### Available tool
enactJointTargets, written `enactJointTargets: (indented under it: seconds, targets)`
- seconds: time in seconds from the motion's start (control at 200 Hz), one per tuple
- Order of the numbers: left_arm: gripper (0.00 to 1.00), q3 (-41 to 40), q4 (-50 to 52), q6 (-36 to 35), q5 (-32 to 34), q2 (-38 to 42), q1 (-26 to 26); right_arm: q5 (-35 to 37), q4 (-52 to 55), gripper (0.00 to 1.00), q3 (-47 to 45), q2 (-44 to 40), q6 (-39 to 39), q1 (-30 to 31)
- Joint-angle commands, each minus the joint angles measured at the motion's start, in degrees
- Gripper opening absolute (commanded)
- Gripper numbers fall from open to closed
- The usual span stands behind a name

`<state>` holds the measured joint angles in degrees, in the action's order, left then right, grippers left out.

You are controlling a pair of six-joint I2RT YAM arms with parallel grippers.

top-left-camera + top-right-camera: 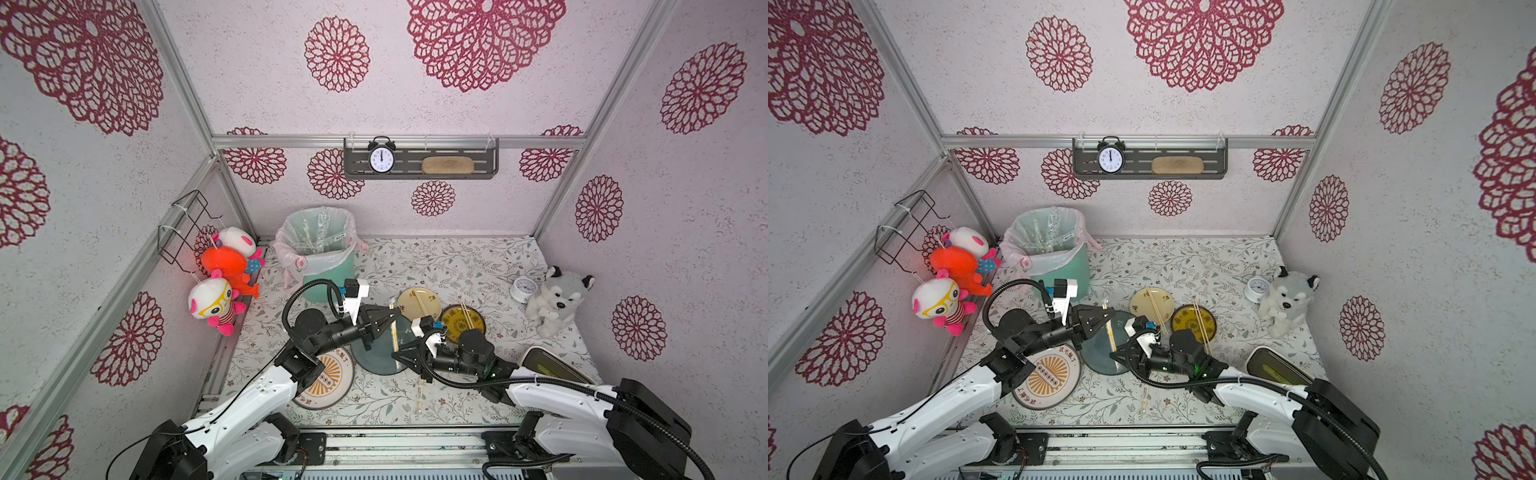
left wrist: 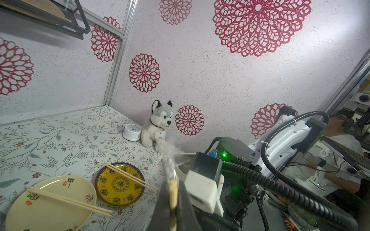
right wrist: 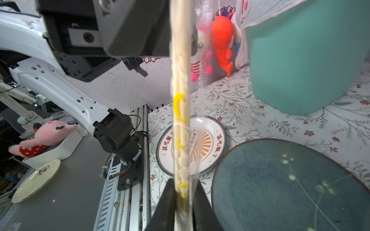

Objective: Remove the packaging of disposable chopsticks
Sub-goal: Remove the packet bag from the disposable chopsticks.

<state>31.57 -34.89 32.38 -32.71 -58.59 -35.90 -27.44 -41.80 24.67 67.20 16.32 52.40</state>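
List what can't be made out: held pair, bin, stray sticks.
Right gripper: nothing unclear, closing on the wrapped chopsticks; plain in right wrist view.
Sleeves in teal bin: count; tangled, tiny in both top views.
Stray chopsticks: one end under right arm's cable in both top views.

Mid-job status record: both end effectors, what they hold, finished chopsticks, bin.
left end effector: shut on far end of pale wooden chopstick pair in clear plastic sleeve
right end effector: closing on same pair's near end
pair position: over dark teal round plate
unwrapped pairs: one on cream plate, one on yellow patterned plate
green bin: clear sleeves inside
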Motion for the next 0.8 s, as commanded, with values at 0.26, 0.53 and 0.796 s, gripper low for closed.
enactJointTargets:
  seconds: [0.26,0.53,0.796]
  targets:
    - [0.06,1.3,0.0,-2.8,-1.0,1.3,0.2,0.2,-4.0,0.0,-1.5,-0.4,-0.5,-0.1]
    - [0.54,1.5,-2.6,-2.4,-0.4,0.9,1.8,-2.2,-4.6,0.0,-1.0,0.7,-2.0,0.0]
    - [0.09,2.2,-3.5,-2.1,-2.8,-0.6,2.1,-0.8,-3.6,0.0,-0.6,0.7,-3.0,0.0]
